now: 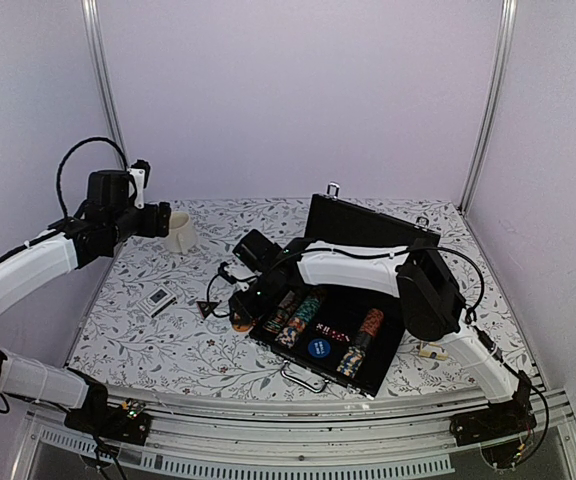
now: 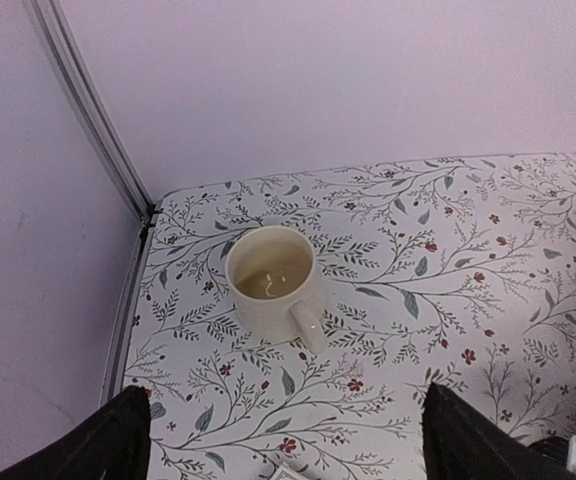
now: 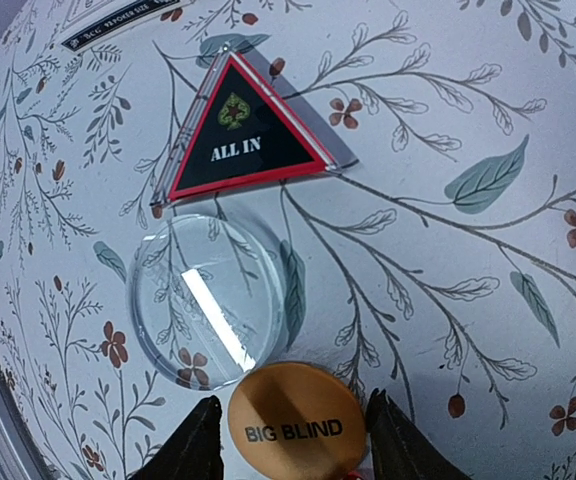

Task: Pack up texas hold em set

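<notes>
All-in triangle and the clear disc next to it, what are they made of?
All-in triangle: probably glossy acrylic; clear bevelled edges around a printed black-and-red face. Clear disc: transparent plastic or maybe glass; the floral table shows through under a bright glare streak.

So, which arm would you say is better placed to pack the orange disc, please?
The right: its fingers flank the orange disc beside the case; the left fingers hover by the mug.
</notes>
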Controlling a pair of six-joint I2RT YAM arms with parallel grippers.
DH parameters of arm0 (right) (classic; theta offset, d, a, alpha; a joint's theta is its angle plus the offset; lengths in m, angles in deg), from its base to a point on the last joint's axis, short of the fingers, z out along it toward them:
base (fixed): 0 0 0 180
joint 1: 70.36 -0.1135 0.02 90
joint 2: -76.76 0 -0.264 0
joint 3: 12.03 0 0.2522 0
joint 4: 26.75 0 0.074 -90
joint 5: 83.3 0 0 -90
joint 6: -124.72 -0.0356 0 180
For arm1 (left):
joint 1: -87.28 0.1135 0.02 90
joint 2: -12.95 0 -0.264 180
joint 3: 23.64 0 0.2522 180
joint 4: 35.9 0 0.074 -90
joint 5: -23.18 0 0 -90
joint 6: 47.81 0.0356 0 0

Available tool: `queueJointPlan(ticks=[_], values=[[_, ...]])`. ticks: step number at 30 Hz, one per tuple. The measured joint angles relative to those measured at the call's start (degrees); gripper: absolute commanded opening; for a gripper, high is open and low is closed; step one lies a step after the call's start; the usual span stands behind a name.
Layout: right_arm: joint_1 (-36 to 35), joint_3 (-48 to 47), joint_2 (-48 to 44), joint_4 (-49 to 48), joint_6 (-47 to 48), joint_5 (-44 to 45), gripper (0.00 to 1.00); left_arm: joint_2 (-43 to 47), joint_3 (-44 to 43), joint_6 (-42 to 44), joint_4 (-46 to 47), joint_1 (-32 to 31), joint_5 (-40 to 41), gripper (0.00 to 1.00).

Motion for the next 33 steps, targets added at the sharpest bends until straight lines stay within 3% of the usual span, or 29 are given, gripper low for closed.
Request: queueJointPlan(ticks=[12,33], values=[[-0.76,-1.25,0.83,0.79,1.09,-4.68,0.48,-0.68,0.00,0.00,0.00,-0.46,0.00,0.94],[-4.42,-1.81,0.83,2.56,0.87,-4.83,0.47,-0.79,0.00,0.00,-0.02,-1.31,0.02,0.94]])
